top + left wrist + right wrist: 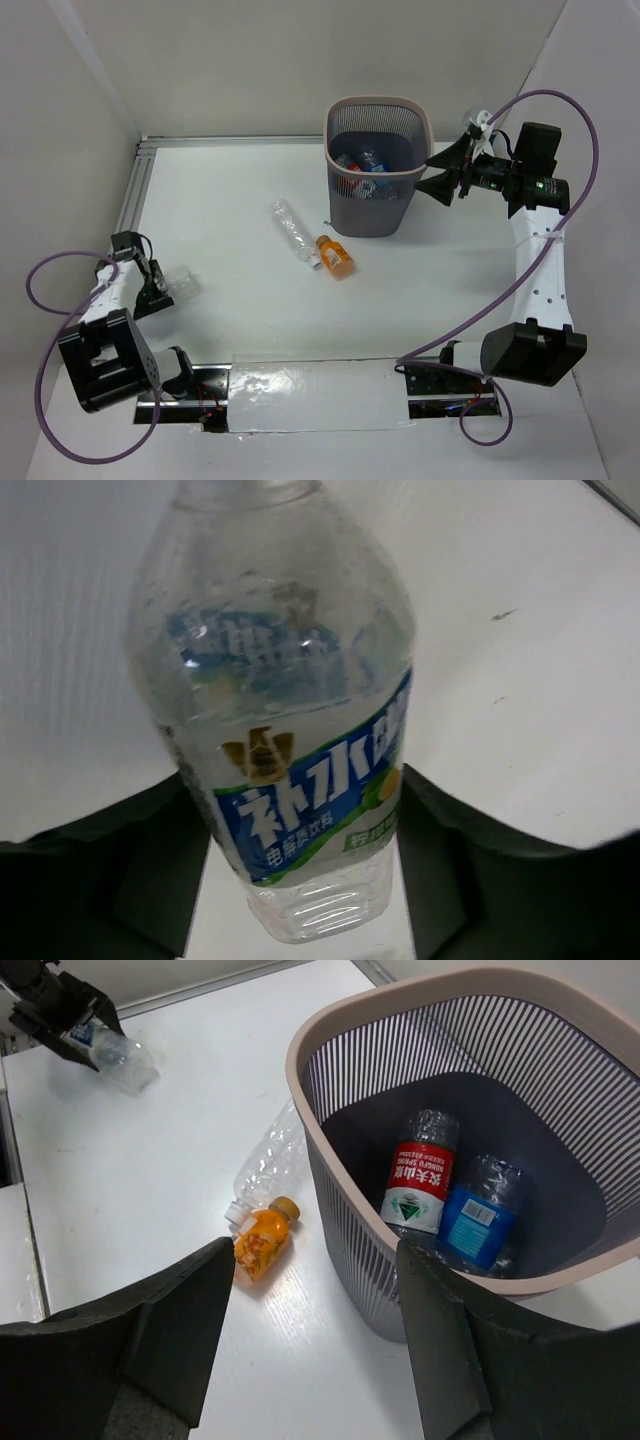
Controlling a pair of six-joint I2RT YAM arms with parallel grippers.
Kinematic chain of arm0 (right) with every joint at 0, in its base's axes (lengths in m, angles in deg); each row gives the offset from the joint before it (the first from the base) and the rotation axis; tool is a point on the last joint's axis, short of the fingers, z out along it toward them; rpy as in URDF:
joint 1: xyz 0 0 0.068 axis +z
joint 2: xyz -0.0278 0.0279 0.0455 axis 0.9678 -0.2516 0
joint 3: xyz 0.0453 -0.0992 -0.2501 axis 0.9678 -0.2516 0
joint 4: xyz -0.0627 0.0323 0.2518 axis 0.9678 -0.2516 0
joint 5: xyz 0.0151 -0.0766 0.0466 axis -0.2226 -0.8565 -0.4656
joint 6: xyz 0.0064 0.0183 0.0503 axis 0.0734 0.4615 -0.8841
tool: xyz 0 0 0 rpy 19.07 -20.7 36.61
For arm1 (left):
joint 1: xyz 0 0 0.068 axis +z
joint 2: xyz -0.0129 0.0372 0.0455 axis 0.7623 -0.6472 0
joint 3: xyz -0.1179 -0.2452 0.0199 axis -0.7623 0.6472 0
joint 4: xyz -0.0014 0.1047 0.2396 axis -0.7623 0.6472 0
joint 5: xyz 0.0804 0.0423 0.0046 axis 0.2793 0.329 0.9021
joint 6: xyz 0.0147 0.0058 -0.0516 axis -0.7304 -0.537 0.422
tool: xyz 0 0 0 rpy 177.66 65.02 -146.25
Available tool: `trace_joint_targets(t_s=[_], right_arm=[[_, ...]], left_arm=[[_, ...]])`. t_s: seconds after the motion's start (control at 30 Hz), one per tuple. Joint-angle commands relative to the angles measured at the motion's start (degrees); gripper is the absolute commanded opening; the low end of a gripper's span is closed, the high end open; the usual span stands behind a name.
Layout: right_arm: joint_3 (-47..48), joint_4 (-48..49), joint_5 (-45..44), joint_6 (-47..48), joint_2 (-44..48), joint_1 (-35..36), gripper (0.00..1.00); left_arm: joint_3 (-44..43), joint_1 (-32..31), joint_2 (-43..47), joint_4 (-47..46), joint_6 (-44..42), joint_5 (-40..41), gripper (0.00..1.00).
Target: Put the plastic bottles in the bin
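Note:
My left gripper (157, 288) is at the table's left side, closing on a clear bottle with a blue label (300, 780); its jaws are around the bottle's lower body. That bottle also shows in the top view (180, 283) and in the right wrist view (115, 1050). The bin (378, 102) stands at the back centre and holds a red-label bottle (418, 1175) and a blue-label bottle (478, 1222). A clear unlabelled bottle (292, 230) and an orange bottle (335, 256) lie on the table left of the bin. My right gripper (440, 172) is open and empty, just right of the bin's rim.
An aluminium rail (135, 190) runs along the table's left and back edges, with white walls behind. A taped strip (310, 395) lies between the arm bases at the front. Purple cables loop beside both arms.

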Motion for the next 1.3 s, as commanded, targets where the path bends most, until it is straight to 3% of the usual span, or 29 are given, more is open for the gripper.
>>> trace_joint_targets(t_s=[0.0, 0.07, 0.13, 0.23, 0.37, 0.53, 0.67, 0.83, 1.0, 1.07, 1.17, 1.2, 1.27], right_arm=[[1.01, -1.9, 0.54, 2.06, 1.57, -0.34, 0.72], [1.53, -4.52, 2.81, 6.08, 2.09, -0.34, 0.65], [1.54, -6.28, 3.52, 9.58, 2.1, -0.34, 0.59], [0.93, -7.01, 4.67, 13.83, 4.37, -0.34, 0.49], [-5.48, 4.06, 0.03, 7.18, 8.95, -0.34, 0.41], [-5.49, 0.15, -1.04, 10.22, 9.13, -0.34, 0.32], [-5.49, -6.37, -1.04, 18.11, 9.13, -0.34, 0.21], [-7.51, -14.89, -4.89, 29.47, 10.97, 2.29, 0.18], [-11.38, -15.69, -10.09, 30.97, 13.69, 6.59, 0.22], [-13.22, -15.08, -10.89, 30.45, 15.01, 7.21, 0.22], [-15.51, -13.86, -12.02, 29.13, 16.51, 7.74, 0.28], [-16.04, -13.85, -12.03, 28.17, 16.51, 8.44, 0.39], [-16.91, -12.36, -12.64, 26.85, 17.13, 8.97, 0.46]], left_arm=[[-0.08, 0.55, -0.76, -1.65, -1.39, -0.89, 0.69], [-0.08, -0.05, 1.51, -4.36, -6.02, -2.73, 0.46], [-0.08, -0.06, 2.57, -6.37, -10.57, -4.22, 0.31], [-1.83, -3.92, 7.32, -8.59, -20.59, -6.85, 0.15], [-6.39, -13.39, 9.79, -10.61, -31.15, -10.81, 0.01], [-15.79, -25.35, 8.57, -13.24, -38.73, -11.53, 0.0], [-29.67, -36.95, 1.9, -16.05, -46.72, -11.53, 0.0], [-55.15, -49.6, -11.81, -17.38, -58.06, -13.02, 0.0], [-78.86, -53.76, -27.98, -16.33, -60.89, -13.63, 0.01], [-83.65, -55.42, -31.33, -17.99, -60.89, -13.63, 0.02], [-88.93, -57.88, -36.52, -22.72, -60.89, -11.8, 0.13], [-90.59, -58.76, -39.05, -23.61, -61.85, -8.13, 0.18], [-92.01, -61.39, -41.53, -24.93, -63.52, -3.64, 0.31]])
